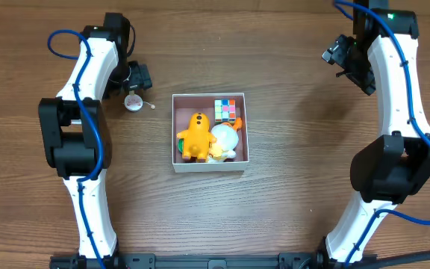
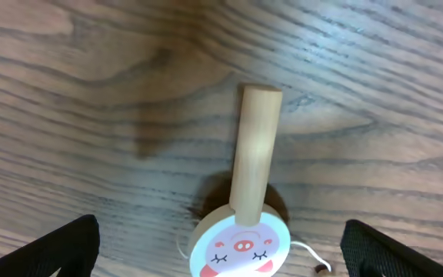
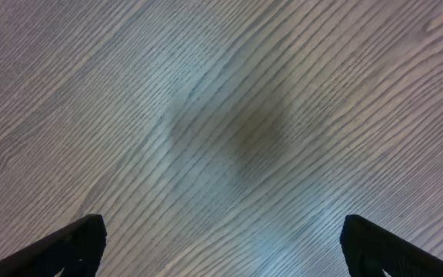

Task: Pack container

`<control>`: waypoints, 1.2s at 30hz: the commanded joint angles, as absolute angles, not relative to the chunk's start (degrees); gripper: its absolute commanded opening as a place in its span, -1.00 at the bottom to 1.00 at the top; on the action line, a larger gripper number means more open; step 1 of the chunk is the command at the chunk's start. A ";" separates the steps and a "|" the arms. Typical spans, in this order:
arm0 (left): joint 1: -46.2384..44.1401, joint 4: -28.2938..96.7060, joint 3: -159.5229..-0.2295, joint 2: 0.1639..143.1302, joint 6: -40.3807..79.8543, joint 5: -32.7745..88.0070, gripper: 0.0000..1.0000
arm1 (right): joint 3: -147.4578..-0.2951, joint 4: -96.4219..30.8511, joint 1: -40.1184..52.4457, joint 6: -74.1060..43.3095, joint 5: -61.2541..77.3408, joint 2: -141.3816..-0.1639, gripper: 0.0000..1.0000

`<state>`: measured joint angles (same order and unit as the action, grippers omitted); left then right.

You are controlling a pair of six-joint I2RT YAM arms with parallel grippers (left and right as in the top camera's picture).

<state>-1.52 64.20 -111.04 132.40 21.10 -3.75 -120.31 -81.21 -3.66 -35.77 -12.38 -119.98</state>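
Observation:
The container (image 1: 177,104), a square white-walled box with a pink floor, sits at the table's middle. It holds a yellow plush figure (image 1: 195,135), a white plush toy (image 1: 225,138) and a small colour cube (image 1: 226,110). A small wooden rattle drum with a pig face (image 1: 134,102) lies on the table left of the container; in the left wrist view (image 2: 237,248) its handle points away. My left gripper (image 1: 134,81) is open just above it, fingers on either side (image 2: 221,254). My right gripper (image 1: 347,61) is open and empty over bare table at the far right (image 3: 221,250).
The wooden table (image 1: 290,187) stretches around the container. The two arm bases stand at the front edge, left and right.

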 commanded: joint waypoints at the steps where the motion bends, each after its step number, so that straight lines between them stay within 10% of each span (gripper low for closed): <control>1: -1.52 63.81 -111.48 132.99 22.35 -5.26 1.00 | -120.33 -81.06 -3.73 -35.99 -12.84 -118.91 1.00; 36: -1.54 64.47 -111.48 135.66 24.38 -2.55 1.00 | -120.33 -81.06 -3.73 -35.99 -12.84 -118.91 1.00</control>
